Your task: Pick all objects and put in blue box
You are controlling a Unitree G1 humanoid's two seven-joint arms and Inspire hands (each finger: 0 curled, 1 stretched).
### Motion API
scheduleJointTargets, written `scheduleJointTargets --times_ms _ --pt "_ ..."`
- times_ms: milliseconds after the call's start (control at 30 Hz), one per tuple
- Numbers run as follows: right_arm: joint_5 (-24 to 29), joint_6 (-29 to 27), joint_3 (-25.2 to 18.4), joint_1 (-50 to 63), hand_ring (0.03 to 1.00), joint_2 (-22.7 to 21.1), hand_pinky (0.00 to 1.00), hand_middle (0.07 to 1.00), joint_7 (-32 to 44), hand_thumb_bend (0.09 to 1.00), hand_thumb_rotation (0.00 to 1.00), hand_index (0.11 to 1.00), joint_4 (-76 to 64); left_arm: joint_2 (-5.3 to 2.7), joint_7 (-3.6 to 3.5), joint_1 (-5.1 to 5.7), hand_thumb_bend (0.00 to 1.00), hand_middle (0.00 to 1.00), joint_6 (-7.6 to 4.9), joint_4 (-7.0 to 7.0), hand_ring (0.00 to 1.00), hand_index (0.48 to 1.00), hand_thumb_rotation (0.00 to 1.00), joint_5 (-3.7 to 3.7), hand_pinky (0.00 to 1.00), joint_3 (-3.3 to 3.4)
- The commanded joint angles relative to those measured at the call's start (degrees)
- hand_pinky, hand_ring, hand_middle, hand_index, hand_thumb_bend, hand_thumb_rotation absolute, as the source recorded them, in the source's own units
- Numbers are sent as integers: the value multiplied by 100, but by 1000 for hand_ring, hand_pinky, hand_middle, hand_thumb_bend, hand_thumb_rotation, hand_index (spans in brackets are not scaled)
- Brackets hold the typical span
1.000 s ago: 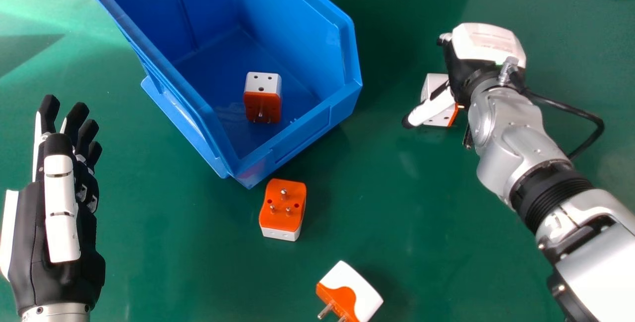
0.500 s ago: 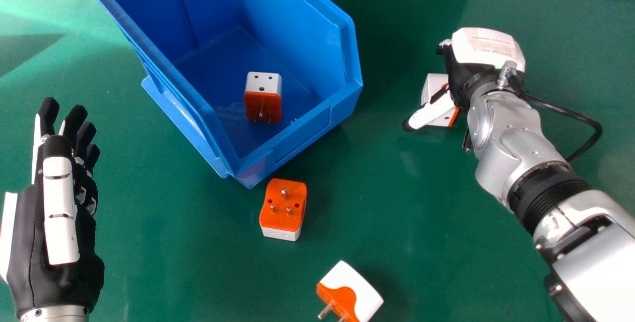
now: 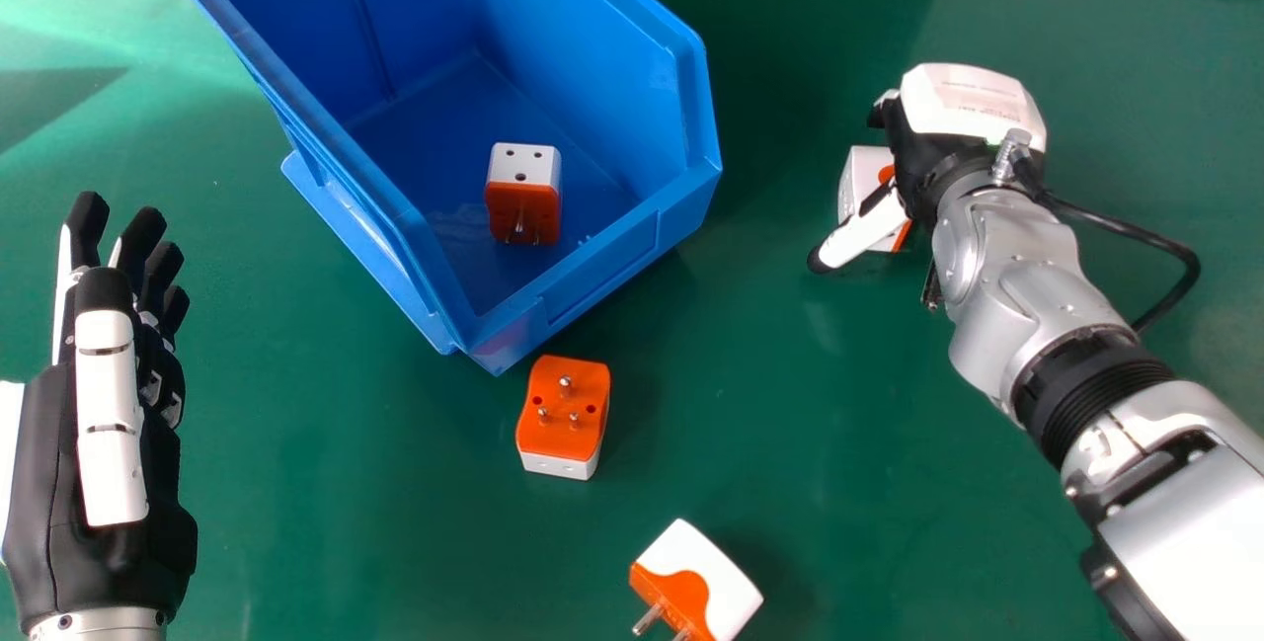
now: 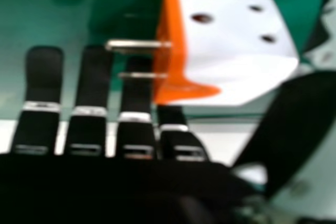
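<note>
My left robot hand point(image 3: 109, 424), fingers straight and holding nothing, is over the left of the counter point(image 3: 395, 522). Nearer the far edge, to the right, the adapter point(image 3: 861, 189) sits between my right robot hand's point(image 3: 918, 157) thumb and extended fingers, prongs towards those fingers; contact I can't tell.

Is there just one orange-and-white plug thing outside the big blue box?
No, three orange-and-white plug adapters lie outside the blue plastic box.
</note>
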Motion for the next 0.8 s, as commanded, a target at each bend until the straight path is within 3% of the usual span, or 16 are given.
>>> scheduleJointTargets --times_ms 0,133,300,433,633,667,767 --pt "-46 -32 25 -108 628 -91 450 709 5 866 325 755 -13 8 42 44 466 956 -31 -173 948 986 943 17 950 58" --pt "-128 -118 126 -97 636 -126 453 718 62 869 324 741 20 44 -1 37 466 954 -47 -147 945 984 941 -11 943 60" --pt "-121 -103 156 -111 654 -104 469 723 108 874 325 716 87 49 -3 61 470 959 -19 -181 950 987 939 -38 946 74" --pt "-124 -156 178 -100 632 -114 446 701 98 880 314 687 142 33 4 69 473 964 -27 -193 956 989 939 -44 951 87" --pt "-79 -317 109 -31 544 -128 385 618 -223 871 281 619 172 29 -50 69 476 969 7 -195 960 991 930 -112 951 101" --pt "-87 -372 110 -14 507 -136 360 582 -309 802 253 592 178 33 -72 64 476 970 -7 -184 961 992 929 -125 952 105" --pt "-125 -468 136 8 467 -139 332 548 -524 747 203 575 223 41 -115 59 475 971 -24 -172 962 994 929 -162 954 116"
